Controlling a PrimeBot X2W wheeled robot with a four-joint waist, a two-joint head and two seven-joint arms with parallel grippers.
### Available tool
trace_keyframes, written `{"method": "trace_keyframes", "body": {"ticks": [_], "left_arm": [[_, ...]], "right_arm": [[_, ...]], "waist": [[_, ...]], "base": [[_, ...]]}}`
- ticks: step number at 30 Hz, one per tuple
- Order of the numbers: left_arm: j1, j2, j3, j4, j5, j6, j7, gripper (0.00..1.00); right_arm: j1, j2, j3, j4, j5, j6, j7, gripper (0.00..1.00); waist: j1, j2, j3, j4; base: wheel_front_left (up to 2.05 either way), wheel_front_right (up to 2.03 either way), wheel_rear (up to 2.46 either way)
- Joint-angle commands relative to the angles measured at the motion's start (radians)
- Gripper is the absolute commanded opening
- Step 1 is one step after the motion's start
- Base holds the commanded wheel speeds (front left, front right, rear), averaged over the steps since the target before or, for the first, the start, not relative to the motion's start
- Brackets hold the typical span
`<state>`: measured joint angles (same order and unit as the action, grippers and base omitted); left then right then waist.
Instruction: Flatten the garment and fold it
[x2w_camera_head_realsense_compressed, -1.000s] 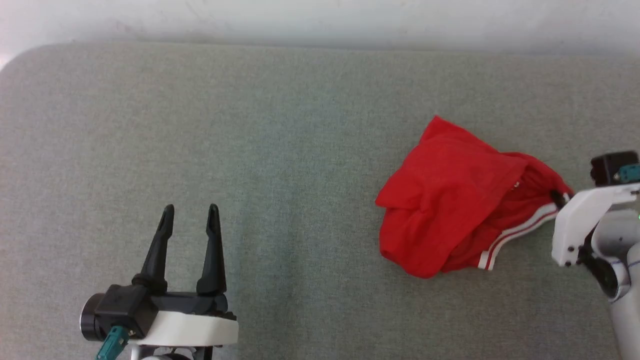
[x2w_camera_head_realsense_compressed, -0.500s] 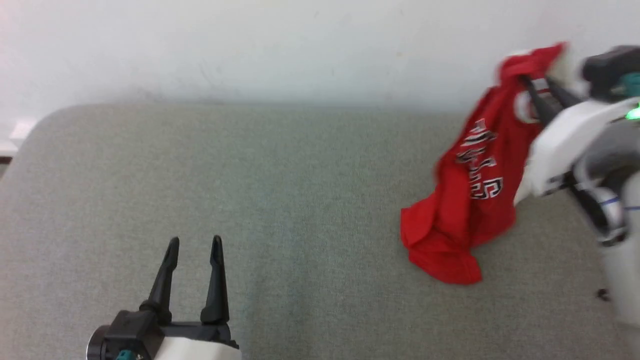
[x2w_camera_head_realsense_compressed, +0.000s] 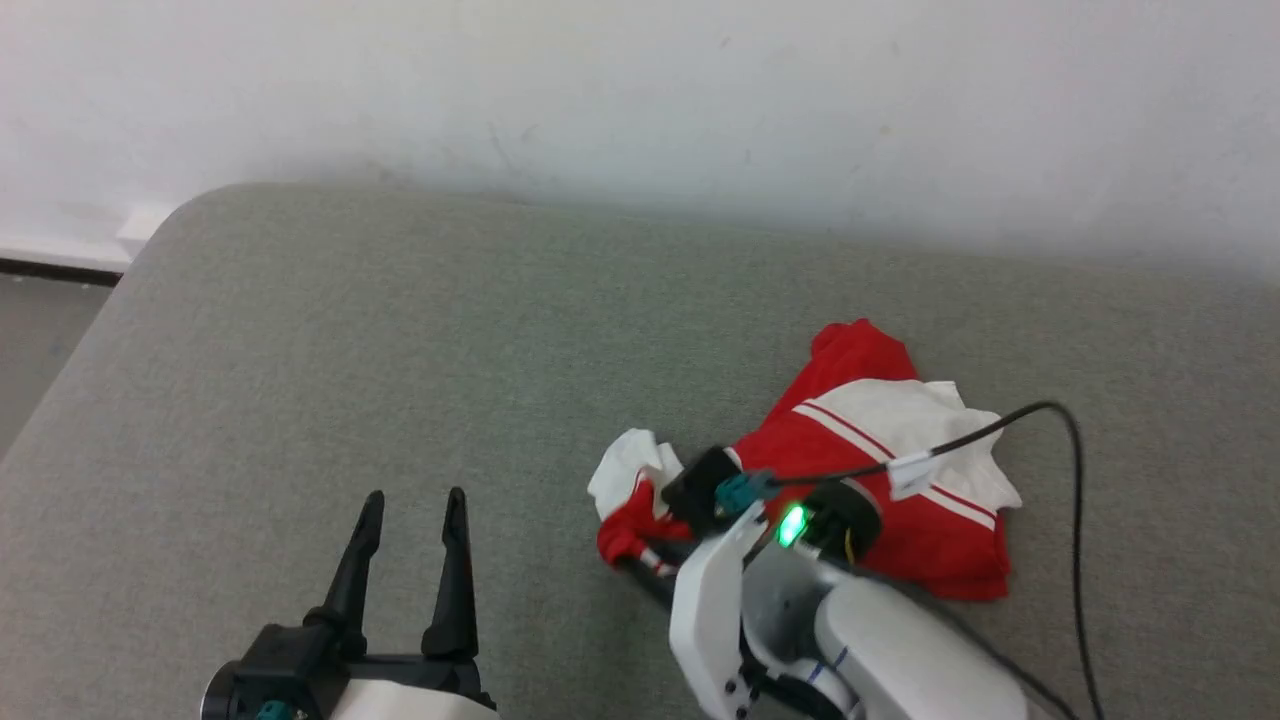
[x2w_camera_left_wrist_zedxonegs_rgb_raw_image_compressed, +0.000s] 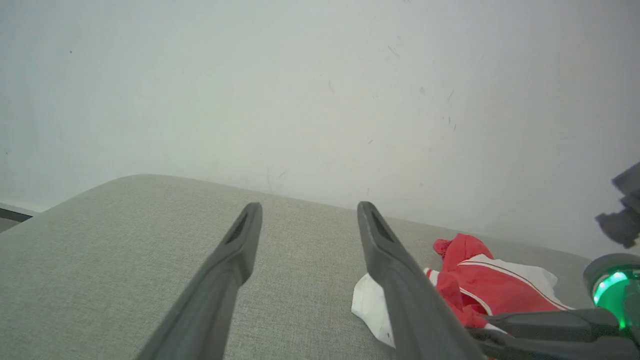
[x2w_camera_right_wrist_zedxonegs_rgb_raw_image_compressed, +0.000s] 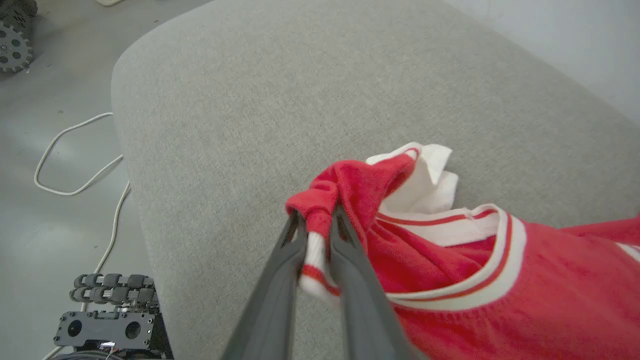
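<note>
— Right claw (x2w_camera_right_wrist_zedxonegs_rgb_raw_image_compressed: 317, 220), item one: condition?
— Pressed together on a fold of the garment (x2w_camera_right_wrist_zedxonegs_rgb_raw_image_compressed: 450, 280), pinching red cloth with a white striped edge, low over the bench (x2w_camera_head_realsense_compressed: 400, 330).
— Garment, location?
— Crumpled heap on the bench. It runs from the pinch back beside the right claw's own arm and off to its right. A white sleeve end (x2w_camera_right_wrist_zedxonegs_rgb_raw_image_compressed: 425, 170) lies just beyond the pinch. No clear long axis; not flattened.
— Left claw (x2w_camera_head_realsense_compressed: 413, 497)?
— Spread wide, holding nothing. The heap lies well apart to its right, with bare bench between.
— Judgement for the coming move?
— The right arm is nearer, on the cloth. The left would need to cross rightward to take a second edge for spreading.
</note>
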<state>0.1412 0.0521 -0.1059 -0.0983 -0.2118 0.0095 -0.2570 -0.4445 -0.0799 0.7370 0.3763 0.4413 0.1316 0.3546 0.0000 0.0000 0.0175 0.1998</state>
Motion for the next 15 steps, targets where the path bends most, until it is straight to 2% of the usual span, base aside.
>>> {"method": "trace_keyframes", "body": {"ticks": [1, 2, 4, 8, 11, 15], "left_arm": [[-0.008, -0.002, -0.002, 0.006, -0.006, -0.003, -0.005, 1.00], [-0.008, -0.002, -0.003, 0.010, -0.007, -0.003, -0.005, 1.00], [-0.008, -0.002, -0.004, 0.016, -0.009, -0.002, -0.005, 1.00], [0.000, -0.002, 0.000, 0.021, -0.013, 0.005, -0.005, 1.00], [0.009, -0.002, -0.002, 0.018, -0.015, 0.011, -0.005, 1.00], [0.013, -0.002, -0.005, 0.002, -0.019, 0.020, -0.005, 1.00]], "right_arm": [[0.005, 0.004, 0.017, 0.020, 0.015, -0.001, -0.010, 0.88], [0.002, 0.008, 0.040, 0.046, 0.029, -0.001, -0.011, 1.00], [-0.009, 0.013, 0.068, 0.083, 0.061, -0.001, -0.014, 1.00], [-0.061, -0.003, 0.049, 0.109, 0.091, -0.001, -0.046, 1.00], [-0.097, -0.041, -0.014, 0.099, 0.106, -0.001, -0.058, 1.00], [-0.140, -0.123, -0.164, 0.081, 0.082, -0.001, -0.044, 1.00]], "waist": [[0.0000, 0.0000, 0.014, 0.024], [0.0000, 0.0000, 0.014, 0.029], [0.0000, 0.0000, 0.011, 0.033], [0.0000, 0.0000, -0.004, 0.025], [0.0000, 0.0000, -0.013, 0.014], [0.0000, 0.0000, -0.004, -0.003]], "base": [[0.00, 0.00, 0.00], [0.00, 0.00, 0.00], [0.00, 0.00, 0.00], [0.00, 0.00, 0.00], [0.00, 0.00, 0.00], [0.00, 0.00, 0.00]]}}
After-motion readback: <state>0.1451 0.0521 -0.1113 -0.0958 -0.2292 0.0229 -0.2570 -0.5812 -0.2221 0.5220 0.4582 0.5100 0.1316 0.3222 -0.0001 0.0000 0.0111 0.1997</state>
